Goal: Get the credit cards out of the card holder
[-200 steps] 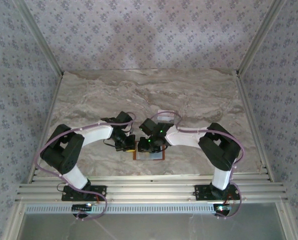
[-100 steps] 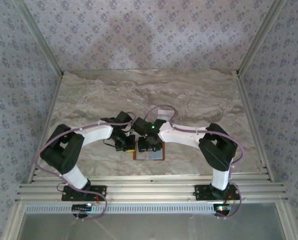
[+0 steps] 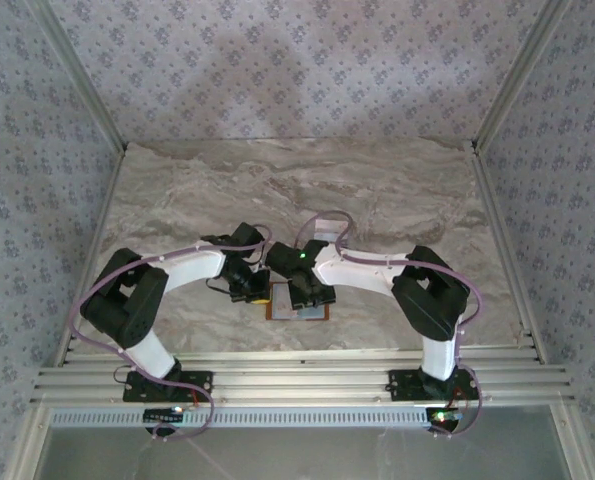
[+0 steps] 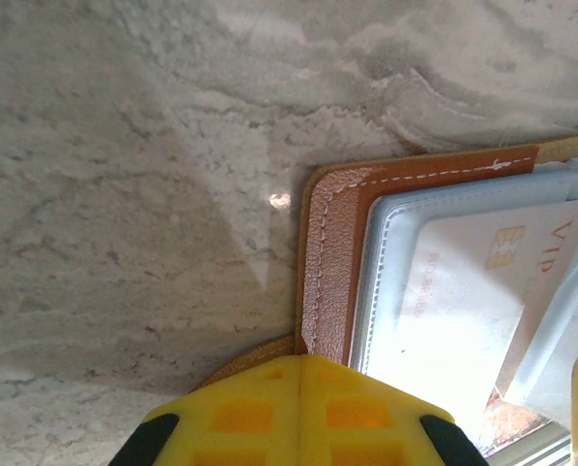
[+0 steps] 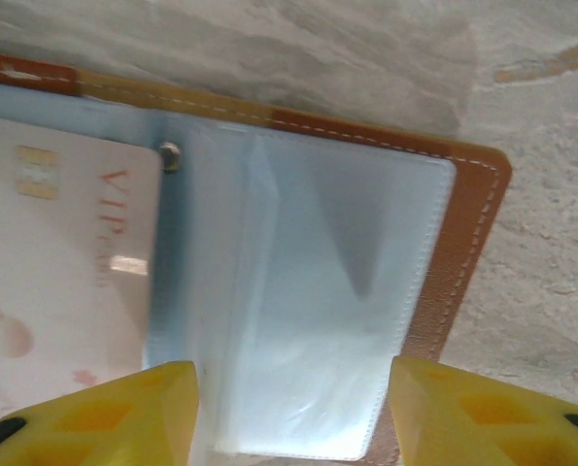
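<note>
Top view: the holder (image 3: 302,313) lies open on the table (image 3: 277,190), near the front edge and between the two arms. The left claw (image 3: 254,291) sits at its left edge, just as it did a second ago. The right claw (image 3: 312,296) has moved to the right and now hangs over the holder's middle.

Left wrist: the left claw is shut with nothing between its fingers, and its tip sits over the holder's brown corner. It seems to be pinning the leather down, though contact cannot be confirmed. A pale card (image 4: 463,291) with a gold chip and red "VIP" lettering is tucked in the blue-lined pocket just beside it.

Right wrist: the right claw, narrow a second ago, now stands about half open and holds nothing. Its fingers straddle the clear sleeve (image 5: 308,291) on the holder's right half. The same card shows at the left, still inside its pocket.

So this card is not out yet. The right claw looks set up for a pinch, but it probably has to shift left toward the card's edge first
</note>
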`<state>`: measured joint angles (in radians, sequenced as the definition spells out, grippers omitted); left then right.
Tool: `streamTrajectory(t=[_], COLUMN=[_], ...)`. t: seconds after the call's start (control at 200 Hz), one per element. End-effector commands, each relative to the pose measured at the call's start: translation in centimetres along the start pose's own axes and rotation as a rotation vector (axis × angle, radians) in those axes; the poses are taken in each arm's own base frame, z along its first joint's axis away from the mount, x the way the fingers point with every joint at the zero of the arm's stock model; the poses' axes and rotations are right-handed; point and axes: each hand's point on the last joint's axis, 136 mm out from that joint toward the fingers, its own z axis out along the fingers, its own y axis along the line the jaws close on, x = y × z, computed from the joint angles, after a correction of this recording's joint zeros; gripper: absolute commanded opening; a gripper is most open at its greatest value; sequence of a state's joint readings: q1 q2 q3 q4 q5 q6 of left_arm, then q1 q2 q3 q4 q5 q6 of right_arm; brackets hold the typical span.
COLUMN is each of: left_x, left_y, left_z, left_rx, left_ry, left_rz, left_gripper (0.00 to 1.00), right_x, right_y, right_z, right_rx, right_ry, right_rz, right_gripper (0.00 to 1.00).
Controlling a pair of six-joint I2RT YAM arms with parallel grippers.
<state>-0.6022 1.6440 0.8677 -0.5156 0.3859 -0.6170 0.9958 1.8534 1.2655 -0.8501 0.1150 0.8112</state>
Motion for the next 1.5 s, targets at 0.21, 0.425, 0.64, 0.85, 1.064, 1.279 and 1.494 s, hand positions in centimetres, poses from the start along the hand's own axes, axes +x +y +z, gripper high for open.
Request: streamTrajectory(t=[0.21, 0.425, 0.64, 0.85, 1.064, 1.279, 1.494], left_x=[0.7, 0.6, 0.5, 0.2, 0.1, 0.0, 0.0], left_y=[1.8, 1.8, 1.2, 0.3, -0.4, -1.1, -2.6], left_z=[0.2, 0.0, -0.6, -1.5, -1.9, -2.0, -1.6], left_rx=[-0.08, -0.079, -0.06, -0.033, -0.016, -0.006, 0.014], left_ry=[0.026, 0.023, 0.004, -0.02, -0.026, -0.033, -0.037], left_rz=[-0.018, -0.017, -0.017, -0.008, -0.005, 0.001, 0.021], left_gripper=[0.07, 0.07, 0.07, 0.08, 0.08, 0.08, 0.07], right_x=[1.5, 1.7, 0.8, 0.4, -1.0, -1.9, -2.2], right_y=[-3.4, -3.8, -4.1, -4.4, -3.4, -0.8, 3.5], right_z=[1.7, 2.3, 0.3, -2.0, -4.6, -6.1, -4.3], right_rx=[0.075, 0.094, 0.085, 0.073, 0.014, -0.139, -0.431], right_ry=[0.035, 0.042, -0.009, -0.043, -0.097, -0.133, -0.093], right_rz=[0.03, 0.031, 0.043, 0.04, 0.043, 0.049, 0.075], right_gripper=[0.53, 0.49, 0.49, 0.5, 0.5, 0.37, 0.24])
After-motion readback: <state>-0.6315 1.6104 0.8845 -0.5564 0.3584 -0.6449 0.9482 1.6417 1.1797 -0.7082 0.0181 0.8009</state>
